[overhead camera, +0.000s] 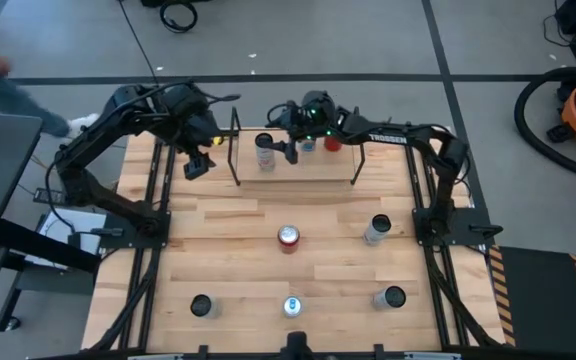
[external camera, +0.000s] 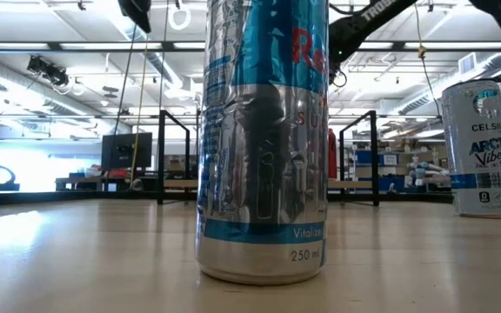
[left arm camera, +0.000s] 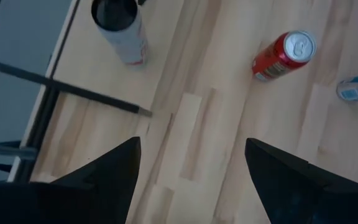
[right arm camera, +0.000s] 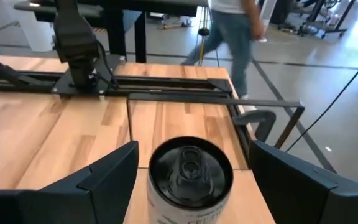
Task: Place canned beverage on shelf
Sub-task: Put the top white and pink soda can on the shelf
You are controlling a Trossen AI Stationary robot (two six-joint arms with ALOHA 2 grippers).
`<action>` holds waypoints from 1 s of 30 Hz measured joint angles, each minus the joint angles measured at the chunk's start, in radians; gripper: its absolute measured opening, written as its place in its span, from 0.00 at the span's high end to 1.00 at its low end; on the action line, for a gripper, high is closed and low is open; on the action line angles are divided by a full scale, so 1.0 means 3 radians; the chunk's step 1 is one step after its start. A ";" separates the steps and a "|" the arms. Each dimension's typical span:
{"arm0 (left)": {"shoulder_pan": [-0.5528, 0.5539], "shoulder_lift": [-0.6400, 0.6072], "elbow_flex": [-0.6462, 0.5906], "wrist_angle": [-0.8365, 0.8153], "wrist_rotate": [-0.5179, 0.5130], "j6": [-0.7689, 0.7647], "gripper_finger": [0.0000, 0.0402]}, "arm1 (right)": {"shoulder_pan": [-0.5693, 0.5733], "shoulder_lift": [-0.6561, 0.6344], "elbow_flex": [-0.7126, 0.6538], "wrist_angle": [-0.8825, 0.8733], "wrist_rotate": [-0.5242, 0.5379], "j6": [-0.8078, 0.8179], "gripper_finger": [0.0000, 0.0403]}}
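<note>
Right gripper (overhead camera: 280,150) hovers over the shelf (overhead camera: 298,175), fingers spread apart around a white can (overhead camera: 265,151) standing on its board. Left gripper (overhead camera: 199,165), fingers apart and empty, hangs beside the shelf above the worktop (overhead camera: 238,250).

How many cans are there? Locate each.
7. Shelf: white can, red can. Tabletop: central red can, silver can beside it, three cans in the front row. Right arm may hide more.
</note>
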 joint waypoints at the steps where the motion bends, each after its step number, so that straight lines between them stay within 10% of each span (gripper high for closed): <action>1: 0.0000 -0.0033 -0.0038 -0.0002 0.0000 -0.0002 0.28 | -0.0004 0.0019 0.0004 -0.0002 0.0004 0.0000 0.22; 30: 0.0001 -0.0222 -0.0164 0.0098 0.0000 -0.0061 0.28 | 0.0073 0.0157 0.0021 -0.0151 0.0124 0.0000 0.24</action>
